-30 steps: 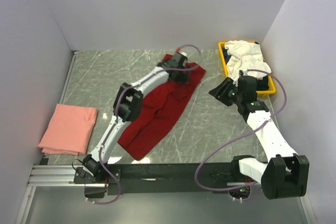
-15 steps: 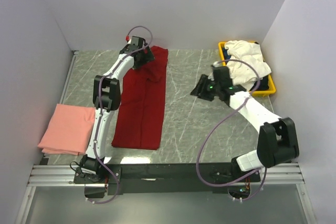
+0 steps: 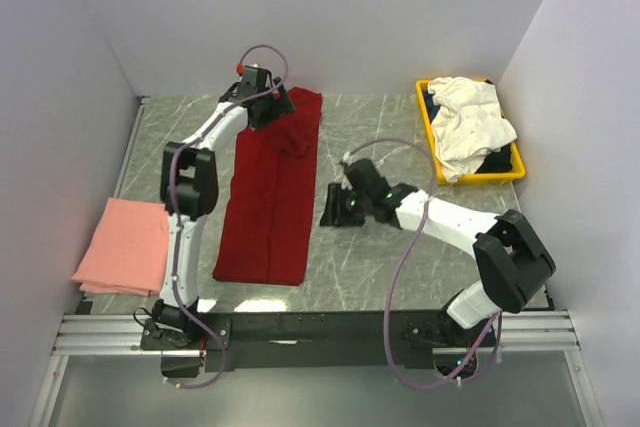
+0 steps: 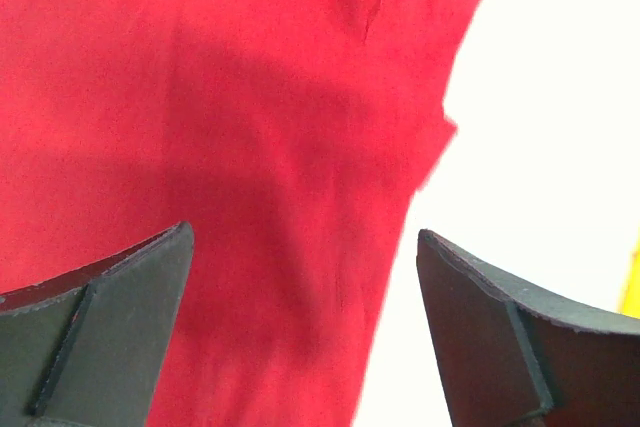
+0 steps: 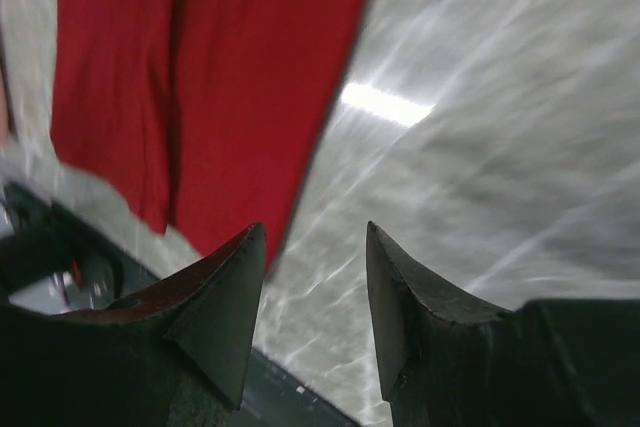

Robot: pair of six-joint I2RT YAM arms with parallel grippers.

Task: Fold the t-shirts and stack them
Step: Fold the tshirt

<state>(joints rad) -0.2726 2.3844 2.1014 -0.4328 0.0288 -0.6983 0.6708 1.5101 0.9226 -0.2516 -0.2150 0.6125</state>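
Dark red t-shirt (image 3: 268,202), long folded strip: likely light, limp, sagging if lifted, best pinched at 6 o'clock hem corners; left gripper (image 4: 302,232) spread wide, right gripper (image 5: 314,229) parted, both empty

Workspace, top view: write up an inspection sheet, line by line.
Surface: grey marbled table, glare near the front.
Job's things: dark red t-shirt folded into a long flat strip; salmon-pink t-shirt folded at the left edge; white t-shirt crumpled in the yellow bin.
Clutter: dark cloth under the white t-shirt.
Tools: left tool open over the strip's far end; right tool open, empty, beside the strip's right edge.
Cables: purple cables loop off both arms.
Surroundings: white walls; black rail at the near edge.
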